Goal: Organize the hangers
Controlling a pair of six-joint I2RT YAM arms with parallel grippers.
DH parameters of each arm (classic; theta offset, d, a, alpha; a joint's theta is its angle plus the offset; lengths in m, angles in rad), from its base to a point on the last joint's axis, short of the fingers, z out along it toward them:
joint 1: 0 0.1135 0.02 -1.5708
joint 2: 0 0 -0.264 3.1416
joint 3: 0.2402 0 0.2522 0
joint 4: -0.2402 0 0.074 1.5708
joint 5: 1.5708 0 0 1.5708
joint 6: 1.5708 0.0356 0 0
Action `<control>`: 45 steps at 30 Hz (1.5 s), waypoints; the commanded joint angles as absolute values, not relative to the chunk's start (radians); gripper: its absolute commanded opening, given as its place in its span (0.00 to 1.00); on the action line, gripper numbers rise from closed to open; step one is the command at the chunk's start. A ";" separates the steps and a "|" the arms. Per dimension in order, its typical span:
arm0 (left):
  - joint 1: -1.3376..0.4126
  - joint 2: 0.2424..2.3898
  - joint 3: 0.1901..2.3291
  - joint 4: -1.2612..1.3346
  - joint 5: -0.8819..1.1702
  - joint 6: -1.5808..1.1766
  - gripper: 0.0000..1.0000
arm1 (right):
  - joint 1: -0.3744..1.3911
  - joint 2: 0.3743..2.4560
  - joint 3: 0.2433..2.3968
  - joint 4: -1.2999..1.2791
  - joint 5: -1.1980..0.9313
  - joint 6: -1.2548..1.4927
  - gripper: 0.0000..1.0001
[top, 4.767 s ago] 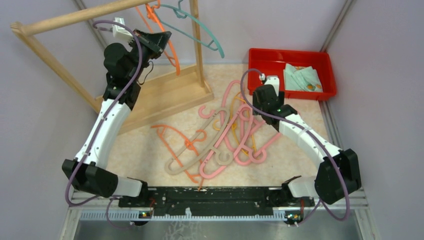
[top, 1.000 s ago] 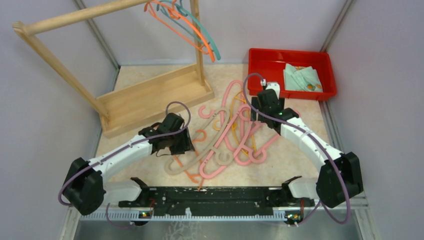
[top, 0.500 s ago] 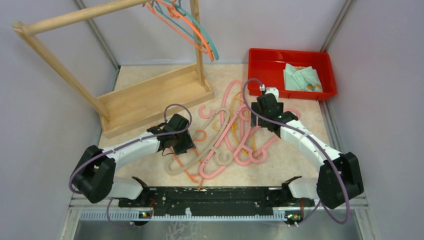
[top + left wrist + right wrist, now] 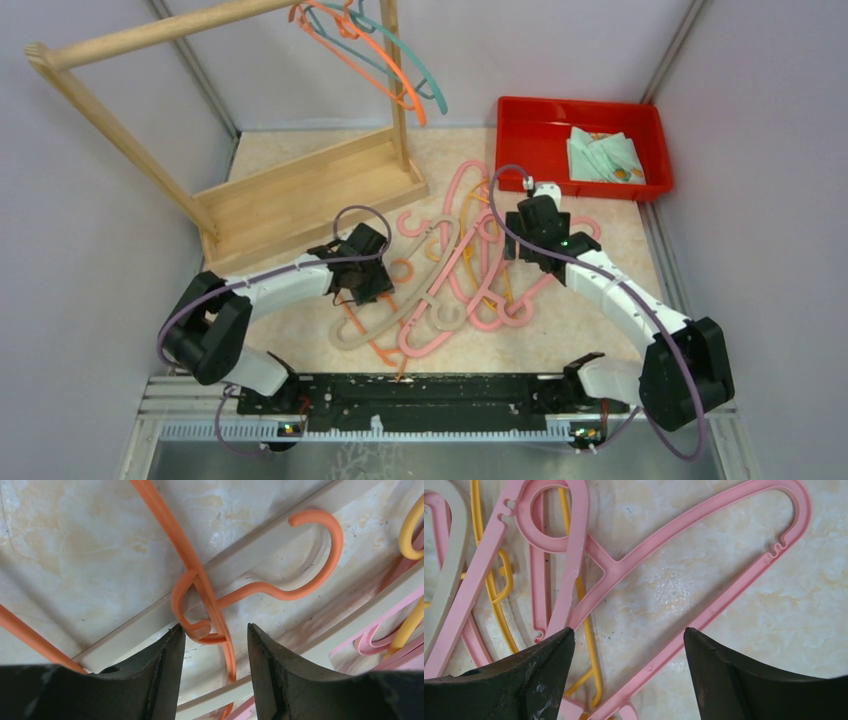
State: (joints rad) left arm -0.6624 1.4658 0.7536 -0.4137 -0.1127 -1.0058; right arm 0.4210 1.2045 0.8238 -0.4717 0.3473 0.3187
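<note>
L pincer straddles orange hanger edging pile.

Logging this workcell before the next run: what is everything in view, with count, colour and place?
wooden rack: one, light wood, back left
hung hangers: at least two, orange and teal, on rack
pink hangers: several, pink, tangled pile mid-table
beige hanger: at least one, beige, in pile
orange hanger: at least one, orange, pile's left side
yellow hanger: at least one, yellow, among pink
bin: one, red, back right
cloth: one, pale green, folded in bin
table: one, beige marbled, under all
left tool: one, black, open over orange hanger
right tool: one, black, open over pink hangers
</note>
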 commanded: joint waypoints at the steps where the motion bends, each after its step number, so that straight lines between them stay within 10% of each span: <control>1: -0.671 1.505 0.798 -0.408 -0.154 -1.007 0.55 | 0.411 1.161 0.813 -0.432 0.344 0.333 0.80; 18: -0.688 1.475 0.947 -0.531 -0.235 -0.912 0.19 | 0.411 1.135 0.785 -0.411 0.341 0.334 0.80; 35: -0.736 1.371 0.975 -0.403 -0.448 -0.701 0.26 | 0.411 1.168 0.796 -0.397 0.331 0.344 0.80; 45: -0.751 1.508 1.059 -0.568 -0.226 -0.813 0.45 | 0.411 1.166 0.791 -0.399 0.332 0.354 0.80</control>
